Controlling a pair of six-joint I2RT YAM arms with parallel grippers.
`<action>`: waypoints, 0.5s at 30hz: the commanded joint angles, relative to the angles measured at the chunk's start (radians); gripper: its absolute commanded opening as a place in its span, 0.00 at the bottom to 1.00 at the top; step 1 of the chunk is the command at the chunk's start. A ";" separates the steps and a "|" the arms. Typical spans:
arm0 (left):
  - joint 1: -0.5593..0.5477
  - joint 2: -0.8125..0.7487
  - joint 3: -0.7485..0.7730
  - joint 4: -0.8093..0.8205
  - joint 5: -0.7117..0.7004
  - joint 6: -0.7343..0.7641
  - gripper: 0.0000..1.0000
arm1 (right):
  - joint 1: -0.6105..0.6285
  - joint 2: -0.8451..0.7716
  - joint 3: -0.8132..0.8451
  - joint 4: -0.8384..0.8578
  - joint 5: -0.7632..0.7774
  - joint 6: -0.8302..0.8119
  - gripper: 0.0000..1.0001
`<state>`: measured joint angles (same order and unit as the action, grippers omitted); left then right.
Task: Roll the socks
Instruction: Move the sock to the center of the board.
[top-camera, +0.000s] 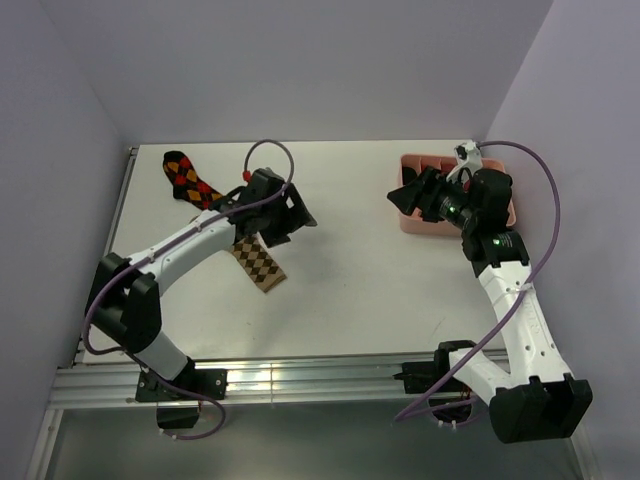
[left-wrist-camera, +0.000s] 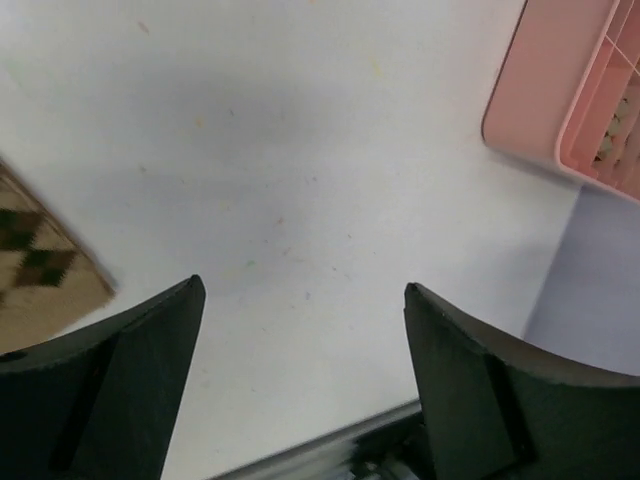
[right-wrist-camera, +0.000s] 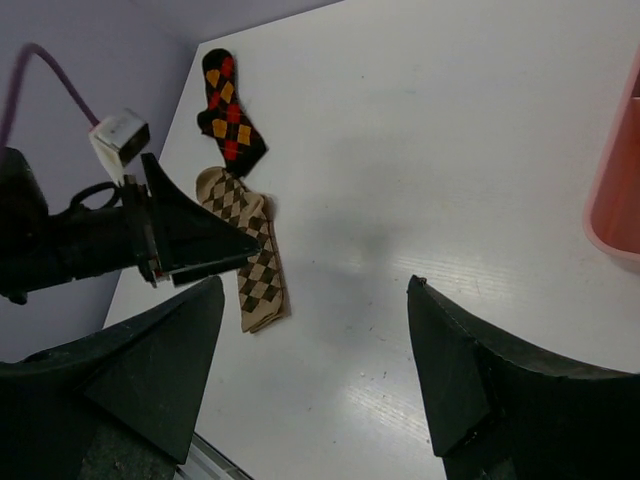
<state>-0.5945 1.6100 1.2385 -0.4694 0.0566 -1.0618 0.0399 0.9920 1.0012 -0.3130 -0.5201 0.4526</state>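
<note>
A black-red-orange argyle sock (top-camera: 185, 178) lies flat at the far left of the table; it also shows in the right wrist view (right-wrist-camera: 228, 115). A tan-brown-cream argyle sock (top-camera: 260, 262) lies flat just nearer, partly under my left arm; it shows in the right wrist view (right-wrist-camera: 258, 270) and at the left edge of the left wrist view (left-wrist-camera: 40, 270). I cannot make out a third sock. My left gripper (top-camera: 303, 215) (left-wrist-camera: 302, 285) is open and empty above bare table, right of the tan sock. My right gripper (top-camera: 398, 196) (right-wrist-camera: 315, 282) is open and empty, held high beside the pink bin.
A pink bin (top-camera: 420, 225) with compartments stands at the far right, under my right wrist; its corner shows in the left wrist view (left-wrist-camera: 560, 90) and its edge in the right wrist view (right-wrist-camera: 615, 190). Purple walls enclose the white table (top-camera: 350, 270). A metal rail (top-camera: 300, 380) runs along the near edge.
</note>
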 joint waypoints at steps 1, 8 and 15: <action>-0.001 -0.039 0.024 -0.121 -0.206 0.242 0.86 | 0.011 -0.047 -0.021 0.031 -0.017 0.006 0.81; -0.002 -0.087 -0.092 -0.127 -0.310 0.672 0.76 | 0.011 -0.064 -0.068 0.031 -0.046 0.018 0.80; -0.002 0.005 -0.178 -0.060 -0.227 0.675 0.65 | 0.011 -0.067 -0.087 0.014 -0.057 0.018 0.80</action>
<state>-0.5953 1.5784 1.0771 -0.5640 -0.1875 -0.4450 0.0441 0.9436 0.9203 -0.3187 -0.5549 0.4690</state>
